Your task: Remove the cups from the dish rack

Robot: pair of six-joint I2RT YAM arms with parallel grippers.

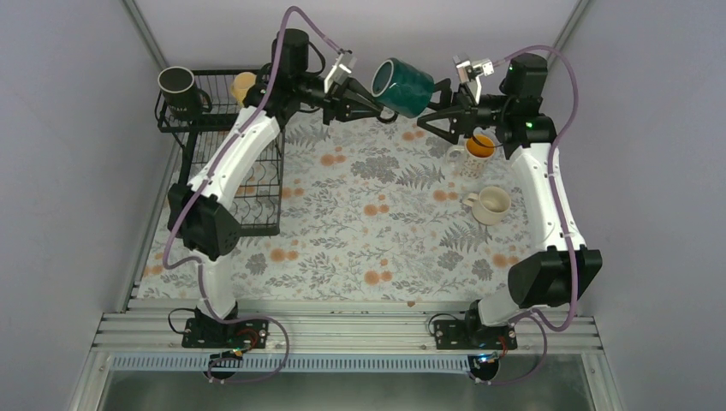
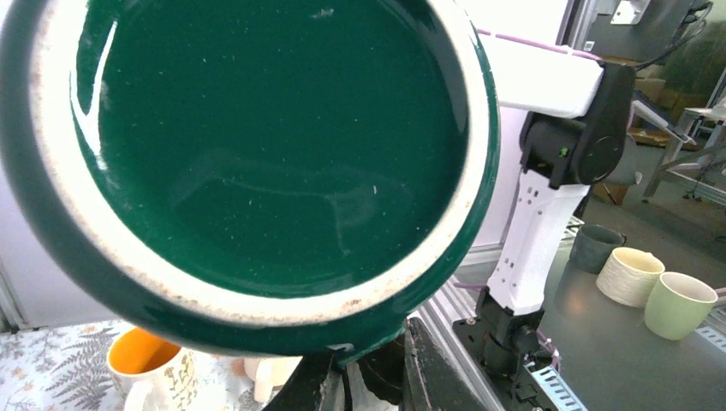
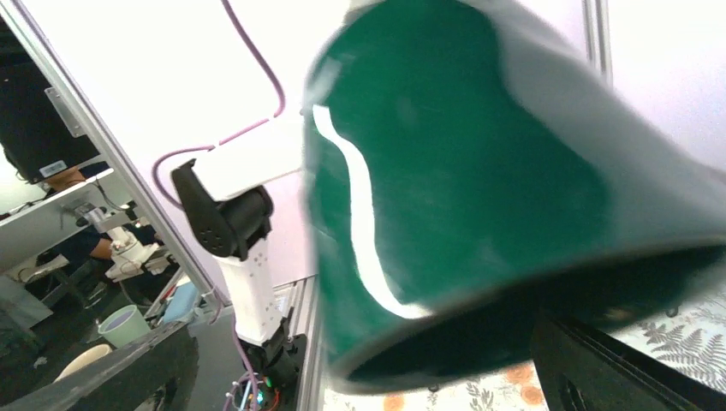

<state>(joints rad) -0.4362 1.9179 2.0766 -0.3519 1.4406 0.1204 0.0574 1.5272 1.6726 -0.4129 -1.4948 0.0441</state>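
Mid-air, above the far middle of the counter [image 1: 360, 235]: the dark green mug [image 1: 404, 87] is hanging tilted on its side between the two arms.

The left pincer [image 1: 371, 103] is clamping it from the left. In the left wrist view the mug's base is filling the frame, and the fingers [image 2: 432, 377] are sitting close together at its lower edge. They are pinching the mug by its handle.

The right pincer [image 1: 438, 108] is reaching in from the right with its jaws spread wide. In the right wrist view its fingers [image 3: 120, 368] are standing on either side of the mug's wall, and we cannot tell whether they are touching it.

The dish rack [image 1: 261, 205] is standing at the left side of the counter, under the left arm. The black mug [image 1: 175, 83] and the pale yellow tumbler [image 1: 244, 86] are sitting on its upper shelf.

The cup with orange inside [image 1: 479, 145] and the cream mug [image 1: 490, 205] are standing on the counter at the right, near each other, beside the right arm.
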